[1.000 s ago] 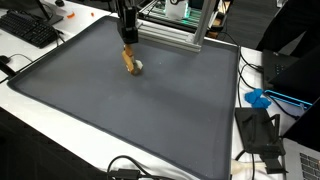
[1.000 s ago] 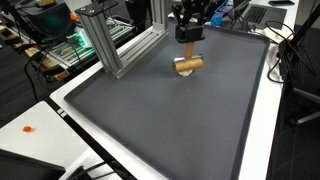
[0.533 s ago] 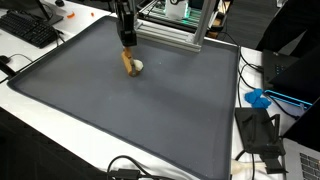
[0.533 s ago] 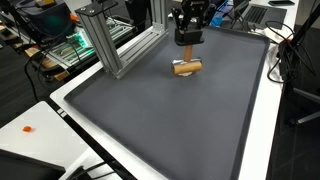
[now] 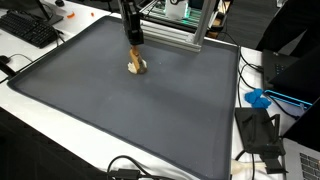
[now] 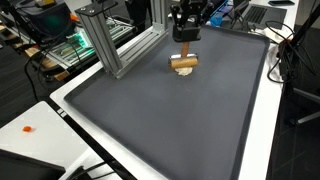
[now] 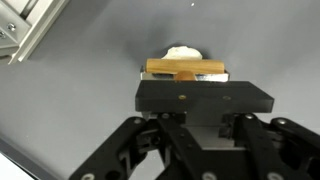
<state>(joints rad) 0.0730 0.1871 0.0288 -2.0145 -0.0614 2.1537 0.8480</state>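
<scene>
A wooden roller with a handle is held upright over a white piece on the dark grey mat [image 5: 130, 125] near its far edge. It also shows in the other exterior view [image 6: 184, 64] and in the wrist view [image 7: 186, 67], with the white piece just behind it [image 7: 181, 51]. My gripper [image 5: 131, 28] points straight down onto the roller in both exterior views [image 6: 184, 52]. Its fingers appear closed on the handle of the roller [image 7: 186, 78]. The black gripper body hides the fingertips in the wrist view.
An aluminium frame [image 5: 172, 38] stands just behind the roller, also visible in an exterior view [image 6: 112, 45]. A keyboard [image 5: 30, 30] lies off the mat's corner. A blue object [image 5: 258, 99], cables and a black device [image 5: 262, 130] sit beside the mat.
The gripper has shifted slightly. The wooden roller moved with it and is still at about the same angle.
</scene>
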